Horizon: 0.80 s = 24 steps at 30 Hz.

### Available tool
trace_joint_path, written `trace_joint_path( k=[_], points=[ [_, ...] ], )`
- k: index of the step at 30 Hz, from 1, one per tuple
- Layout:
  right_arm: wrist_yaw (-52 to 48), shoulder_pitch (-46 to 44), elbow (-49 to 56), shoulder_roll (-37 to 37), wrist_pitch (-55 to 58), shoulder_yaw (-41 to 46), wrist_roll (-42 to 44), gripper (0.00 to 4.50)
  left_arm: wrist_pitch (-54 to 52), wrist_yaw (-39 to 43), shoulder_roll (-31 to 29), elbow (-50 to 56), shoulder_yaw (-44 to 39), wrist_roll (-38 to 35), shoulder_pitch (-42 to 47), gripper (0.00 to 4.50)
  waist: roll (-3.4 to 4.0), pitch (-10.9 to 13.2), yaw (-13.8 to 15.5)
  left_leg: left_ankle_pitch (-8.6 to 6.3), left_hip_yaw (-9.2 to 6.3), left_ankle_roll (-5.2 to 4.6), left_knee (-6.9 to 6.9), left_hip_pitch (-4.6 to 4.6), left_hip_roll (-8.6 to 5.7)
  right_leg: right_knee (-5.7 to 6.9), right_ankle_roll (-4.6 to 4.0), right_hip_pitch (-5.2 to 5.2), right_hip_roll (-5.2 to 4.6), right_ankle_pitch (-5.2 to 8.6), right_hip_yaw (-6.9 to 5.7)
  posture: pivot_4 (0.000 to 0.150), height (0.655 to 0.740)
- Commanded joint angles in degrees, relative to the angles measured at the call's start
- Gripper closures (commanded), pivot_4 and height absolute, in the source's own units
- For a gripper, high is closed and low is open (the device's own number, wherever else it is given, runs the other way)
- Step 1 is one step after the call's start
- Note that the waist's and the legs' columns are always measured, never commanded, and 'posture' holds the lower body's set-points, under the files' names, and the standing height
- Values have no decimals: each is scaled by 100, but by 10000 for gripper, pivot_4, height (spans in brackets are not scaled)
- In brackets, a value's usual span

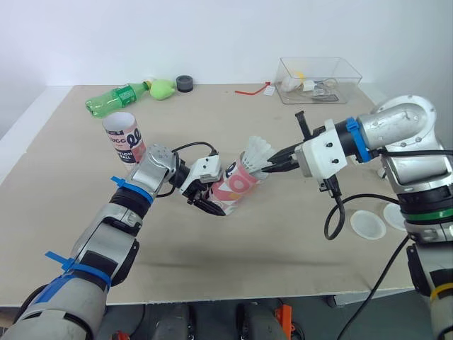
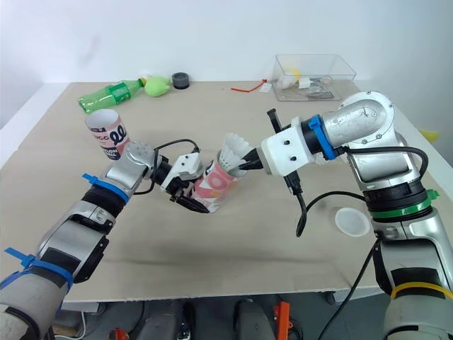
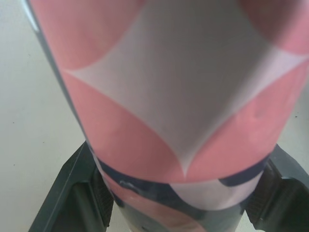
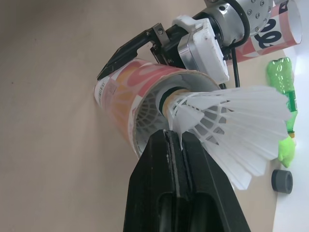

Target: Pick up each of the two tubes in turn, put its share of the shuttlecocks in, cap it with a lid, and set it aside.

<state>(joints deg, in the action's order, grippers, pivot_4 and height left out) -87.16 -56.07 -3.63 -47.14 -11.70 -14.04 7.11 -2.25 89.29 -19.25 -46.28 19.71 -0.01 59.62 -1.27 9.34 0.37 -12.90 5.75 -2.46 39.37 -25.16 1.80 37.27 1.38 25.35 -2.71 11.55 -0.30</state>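
The left tool (image 1: 210, 200) is clamping the pink tube (image 1: 237, 184) at the worktop's (image 1: 248, 269) centre, holding it tilted with its mouth facing 2 o'clock. At that mouth, the right tool (image 4: 176, 140) is pinching a white shuttlecock (image 1: 256, 152), its feathers sticking out.

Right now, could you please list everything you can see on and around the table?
pink tube: one, pink and white, tilted at mid-table, held by the left tool
shuttlecock: one, white, at the pink tube's mouth; another seems nested inside
second tube: one, white with red print, upright and open, far left
bottle: one, green, lying at the far left
lime-green object: one, beside the bottle's neck
black round piece: one, far edge
red strip: one, beside the clear box
clear box: one, far right corner, small items inside
lids: two, white, near right
table: one, beige
left tool: black, shut on the pink tube's base
right tool: black, shut on the shuttlecock
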Motion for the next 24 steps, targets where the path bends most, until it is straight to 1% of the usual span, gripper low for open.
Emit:
trace_joint_path(
  k=[1,2,4,5,6,8,12,13,15,18,19,21,22,24],
  points=[
    [-235,-170,226,-67,416,75,298,34837,55,20,-27,109,-61,-14,12,16624,0,0,0,0,0,0,0,0,1,0,-1,0,0,0,0,1500,7400],
    [-293,-176,247,-116,548,140,396,30543,57,22,-31,112,-60,-13,2,16624,0,0,0,0,-1,0,0,0,0,0,-1,0,-1,0,0,1500,7400],
    [-323,-200,229,-162,643,231,488,20308,60,24,-38,112,-58,-12,-5,16624,0,0,0,0,0,0,0,-1,-1,0,-1,0,-5,-1,0,1500,7400],
    [-384,-194,208,-251,826,292,586,16015,66,27,-46,104,-59,-12,-6,16624,0,0,1,0,0,0,0,-1,-2,0,-1,0,-7,-1,0,1500,7400],
    [-343,-200,176,-265,991,400,735,10361,73,24,-52,96,-60,-11,-6,16624,0,0,1,0,0,0,0,-1,-2,0,-1,0,-8,-1,-1,1500,7400],
    [-237,-264,75,-355,1473,639,1027,598,109,-12,-52,73,-83,-18,-1,16624,0,0,1,0,1,0,0,-1,-3,0,0,0,-10,-1,0,1500,7400],
    [166,-332,-71,-366,2592,1125,1594,598,198,-102,-29,17,-141,-49,5,16624,0,0,3,0,1,0,0,0,-2,0,-4,0,-13,-3,-2,1500,7400],
    [298,-236,-68,-414,3195,1347,1916,598,268,-162,-8,11,-178,-76,-23,16624,0,0,2,0,0,0,0,0,-2,0,-5,0,-13,-3,-3,1500,7400],
    [594,6,-64,-472,4233,1792,2497,598,439,-309,45,11,-270,-144,-94,16624,0,0,6,0,-1,0,0,-1,-2,0,-6,0,-15,-3,-4,1500,7400],
    [949,695,163,-486,4794,2237,2848,598,555,-565,174,80,-511,-334,-272,16624,-2,-1,14,-3,-5,-3,-1,-2,-5,-2,-9,-6,-31,-2,-16,1500,7400],
    [1043,933,258,-484,4792,2321,2844,0,586,-657,218,122,-590,-393,-351,8574,-1,-1,13,-4,-1,-5,0,-2,-6,-3,-8,-5,-36,-3,-18,1500,7400],
    [1133,1439,482,-552,4682,2392,2742,0,531,-735,289,311,-724,-538,-614,2345,0,-1,11,-6,3,-8,2,-4,-11,-2,-7,-3,-41,-4,-20,1500,7400],
    [1202,1618,567,-555,4594,2426,2693,0,486,-792,328,413,-790,-615,-761,443,0,-1,10,-6,5,-9,0,-6,-13,-4,-3,-1,-41,-7,-20,1500,7400],
    [1364,1819,733,-526,4637,2524,2784,0,499,-946,403,622,-846,-692,-1128,443,4,1,-7,-8,6,-12,4,-6,-13,-2,0,-1,-39,-6,-17,1500,7400]
  ],
)
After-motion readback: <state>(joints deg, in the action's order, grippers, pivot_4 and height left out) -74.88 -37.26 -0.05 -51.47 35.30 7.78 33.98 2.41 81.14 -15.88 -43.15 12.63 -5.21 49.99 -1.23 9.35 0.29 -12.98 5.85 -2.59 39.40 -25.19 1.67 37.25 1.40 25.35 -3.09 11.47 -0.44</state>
